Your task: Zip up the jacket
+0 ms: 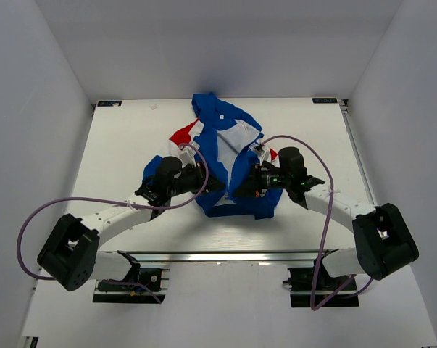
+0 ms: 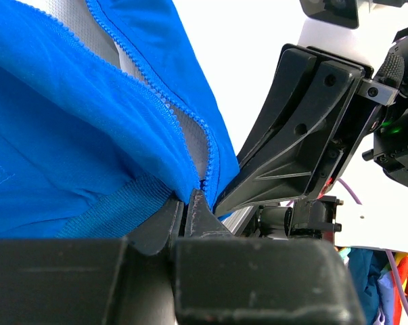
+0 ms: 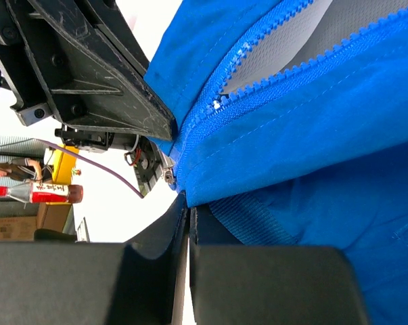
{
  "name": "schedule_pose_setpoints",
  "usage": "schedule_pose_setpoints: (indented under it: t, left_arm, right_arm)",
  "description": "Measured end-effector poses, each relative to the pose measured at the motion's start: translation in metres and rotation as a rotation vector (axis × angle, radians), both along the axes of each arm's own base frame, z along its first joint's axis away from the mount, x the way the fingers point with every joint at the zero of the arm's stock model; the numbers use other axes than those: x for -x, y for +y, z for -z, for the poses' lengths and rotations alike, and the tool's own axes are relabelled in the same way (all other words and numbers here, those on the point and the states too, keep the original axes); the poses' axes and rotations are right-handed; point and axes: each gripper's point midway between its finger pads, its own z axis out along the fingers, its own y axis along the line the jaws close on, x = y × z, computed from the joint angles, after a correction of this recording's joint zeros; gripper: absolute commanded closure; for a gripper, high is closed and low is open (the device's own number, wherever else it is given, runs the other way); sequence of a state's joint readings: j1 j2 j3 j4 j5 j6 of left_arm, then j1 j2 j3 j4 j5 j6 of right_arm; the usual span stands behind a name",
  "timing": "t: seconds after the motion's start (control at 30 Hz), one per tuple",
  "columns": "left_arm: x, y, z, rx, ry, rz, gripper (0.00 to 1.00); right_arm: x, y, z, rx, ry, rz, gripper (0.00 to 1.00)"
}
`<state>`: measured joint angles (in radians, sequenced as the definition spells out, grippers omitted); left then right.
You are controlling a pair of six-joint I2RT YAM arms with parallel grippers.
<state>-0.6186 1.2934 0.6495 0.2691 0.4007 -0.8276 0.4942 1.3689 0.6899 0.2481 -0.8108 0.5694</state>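
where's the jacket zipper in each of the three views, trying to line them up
top external: the zipper runs down the middle of the jacket, between the left claw and right claw.
left wrist: slants from the top left down to centre.
right wrist: slants from the top right down to centre.
shared landmark: the ribbed hem below the zipper's end.

One camera is looking down over the white table (image 1: pixel 124 145); both wrist cameras are pressing close, sharing the hem of the royal-blue fabric jacket (image 2: pixel 68 149).
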Motion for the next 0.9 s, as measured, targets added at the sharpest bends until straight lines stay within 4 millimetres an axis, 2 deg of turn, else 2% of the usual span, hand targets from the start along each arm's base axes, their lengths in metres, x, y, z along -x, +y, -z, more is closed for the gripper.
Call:
schedule_pose_setpoints:
  t: [0.5, 0.9]
  left_arm:
    - [0.002, 0.005, -0.008, 0.009, -0.029, -0.013, 1.00]
    - [0.001, 0.009, -0.008, -0.001, -0.033, -0.040, 1.00]
  right_arm:
    - [-0.010, 0.002, -0.004, -0.010, 0.003, 0.055, 1.00]
    - [-0.009, 0.001, -0.003, -0.003, -0.011, 0.047, 1.00]
